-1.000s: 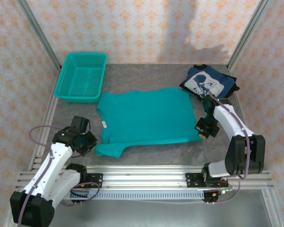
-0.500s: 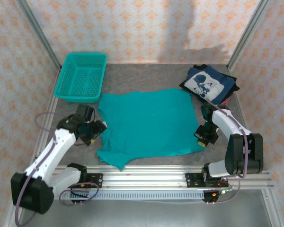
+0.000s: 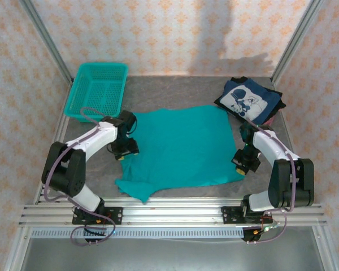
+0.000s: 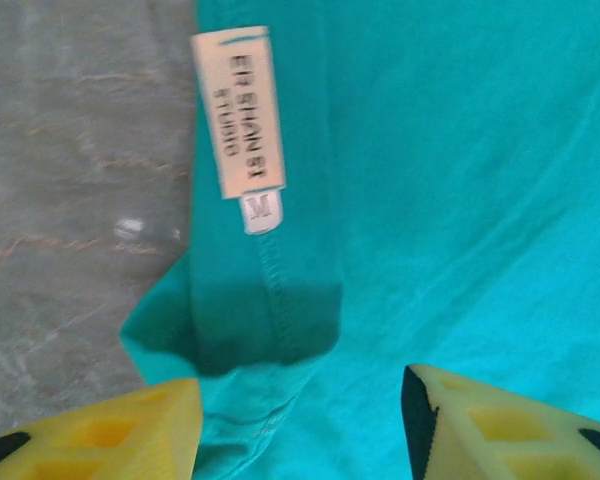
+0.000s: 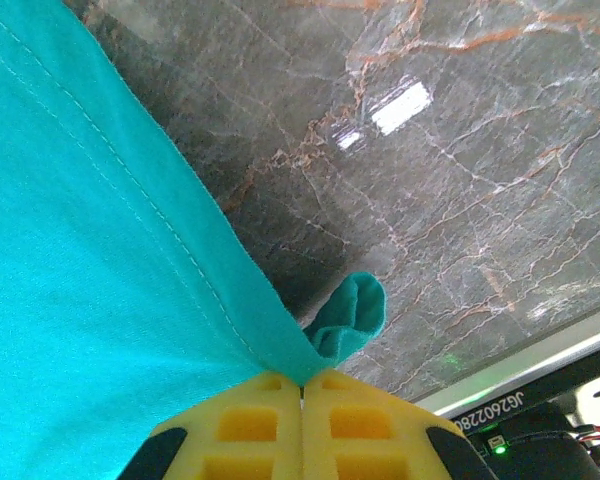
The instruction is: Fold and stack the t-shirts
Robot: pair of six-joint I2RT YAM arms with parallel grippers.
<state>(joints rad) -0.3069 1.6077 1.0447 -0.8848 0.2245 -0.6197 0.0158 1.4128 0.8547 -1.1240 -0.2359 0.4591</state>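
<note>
A teal t-shirt (image 3: 178,148) lies spread flat in the middle of the table. My left gripper (image 3: 126,149) hovers at its left edge, over the collar. In the left wrist view its yellow fingers (image 4: 130,432) stand apart, open, just above the teal cloth (image 4: 450,200), near the white neck label (image 4: 238,110). My right gripper (image 3: 241,164) is shut on the shirt's near right corner. In the right wrist view the hem (image 5: 90,250) is pinched in that gripper (image 5: 302,386), with a small curl of cloth poking out. A folded navy t-shirt (image 3: 250,100) with white print lies at the back right.
A teal mesh basket (image 3: 97,90) stands at the back left, close behind the left arm. Metal frame posts rise at both back corners. An aluminium rail (image 3: 169,212) runs along the near edge. Bare marble table (image 5: 460,150) lies right of the shirt.
My left gripper let go of the near left sleeve, opened and swung back to the collar. The shirt now lies spread further toward the near edge. The right gripper stays shut on its corner.
</note>
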